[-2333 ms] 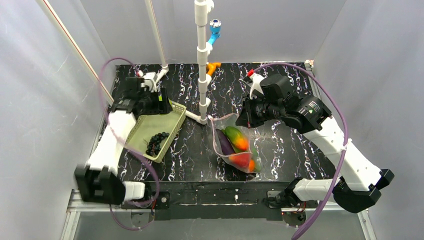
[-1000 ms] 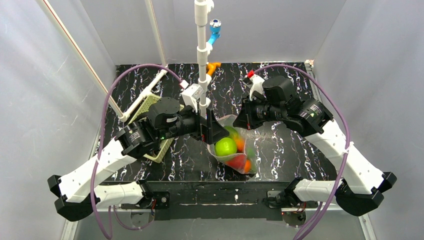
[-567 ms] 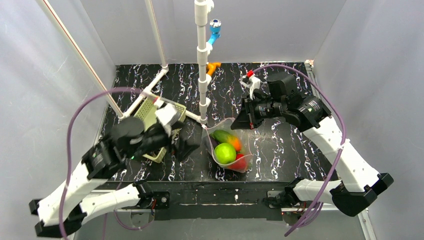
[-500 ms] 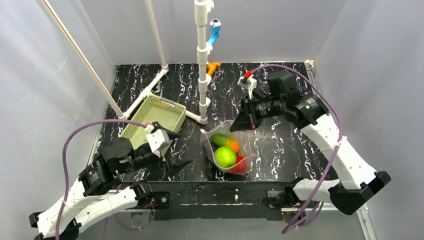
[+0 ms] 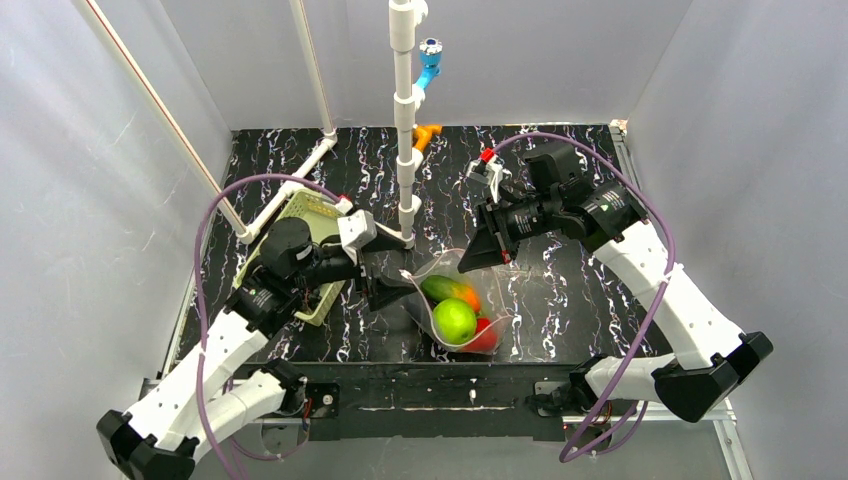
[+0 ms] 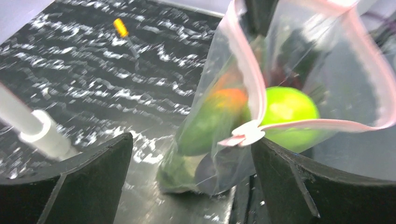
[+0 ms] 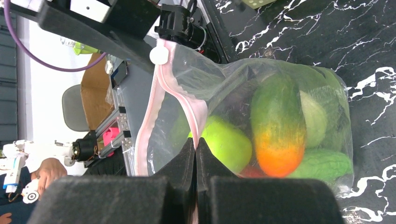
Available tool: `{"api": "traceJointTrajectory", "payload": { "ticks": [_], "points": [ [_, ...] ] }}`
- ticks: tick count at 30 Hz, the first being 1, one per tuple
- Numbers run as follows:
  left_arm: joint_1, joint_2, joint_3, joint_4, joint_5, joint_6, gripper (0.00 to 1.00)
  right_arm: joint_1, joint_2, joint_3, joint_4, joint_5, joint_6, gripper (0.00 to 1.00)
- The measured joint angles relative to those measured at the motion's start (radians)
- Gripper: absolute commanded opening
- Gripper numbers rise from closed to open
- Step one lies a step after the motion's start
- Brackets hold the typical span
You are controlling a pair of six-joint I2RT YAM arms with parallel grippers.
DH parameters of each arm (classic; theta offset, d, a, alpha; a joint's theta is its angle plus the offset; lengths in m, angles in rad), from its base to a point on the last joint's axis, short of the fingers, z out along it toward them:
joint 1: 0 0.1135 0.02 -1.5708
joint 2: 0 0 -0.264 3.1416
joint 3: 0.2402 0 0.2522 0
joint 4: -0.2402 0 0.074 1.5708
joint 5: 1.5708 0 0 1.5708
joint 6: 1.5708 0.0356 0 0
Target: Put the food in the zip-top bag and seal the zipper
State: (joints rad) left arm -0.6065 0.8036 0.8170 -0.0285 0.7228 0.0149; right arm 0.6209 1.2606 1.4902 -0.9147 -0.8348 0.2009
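1. No readable text, label, brand, number or sign is showing in any of the three views.
2. The zip-top bag [image 7: 219, 79] is showing plain clear film with no legible print.
3. Any marking on the left arm [image 5: 225, 340] and the right arm [image 5: 680, 300], either side of the bag, is coming through too small to read.

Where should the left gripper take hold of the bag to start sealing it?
Probably at the zipper's near end, by the white tab, coming in level from the left. That end juts out between the fingers of the open left gripper, while the right gripper pinches the strip farther along, holding the bag open.
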Motion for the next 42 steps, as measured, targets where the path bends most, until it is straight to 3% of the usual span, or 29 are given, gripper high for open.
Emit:
{"api": "traceJointTrajectory", "payload": {
  "ticks": [6, 12, 15, 19, 21, 24, 28, 30, 34, 42],
  "points": [
    [0.033, 0.128, -0.058, 0.307, 0.312, -0.229, 0.73, -0.006, 0.001, 0.01, -0.018, 0.024, 0.0, 0.01],
    [0.044, 0.184, -0.108, 0.441, 0.467, -0.35, 0.59, -0.013, 0.011, 0.03, -0.029, 0.028, -0.007, 0.01],
    [0.047, 0.178, -0.12, 0.49, 0.484, -0.365, 0.26, -0.019, 0.034, 0.042, -0.033, 0.028, -0.006, 0.01],
    [0.048, 0.174, -0.156, 0.546, 0.461, -0.372, 0.01, -0.019, 0.078, 0.065, -0.049, 0.029, 0.001, 0.11],
    [0.048, 0.174, -0.167, 0.553, 0.438, -0.367, 0.0, -0.019, 0.089, 0.075, -0.056, 0.042, 0.007, 0.24],
    [0.048, 0.166, -0.177, 0.547, 0.405, -0.36, 0.0, -0.019, 0.089, 0.083, -0.063, 0.075, 0.006, 0.6],
    [0.053, 0.113, -0.191, 0.493, 0.354, -0.337, 0.0, -0.019, 0.073, 0.074, -0.067, 0.127, -0.022, 0.94],
    [0.061, 0.067, -0.198, 0.464, 0.317, -0.324, 0.0, -0.019, 0.04, 0.045, -0.064, 0.16, -0.042, 0.98],
    [0.068, -0.001, -0.205, 0.4, 0.214, -0.31, 0.0, -0.021, -0.085, -0.051, -0.039, 0.175, -0.085, 0.98],
    [0.104, 0.067, -0.182, 0.325, 0.149, -0.41, 0.0, 0.071, -0.165, -0.035, -0.026, 0.196, -0.202, 0.98]
  ]
}}
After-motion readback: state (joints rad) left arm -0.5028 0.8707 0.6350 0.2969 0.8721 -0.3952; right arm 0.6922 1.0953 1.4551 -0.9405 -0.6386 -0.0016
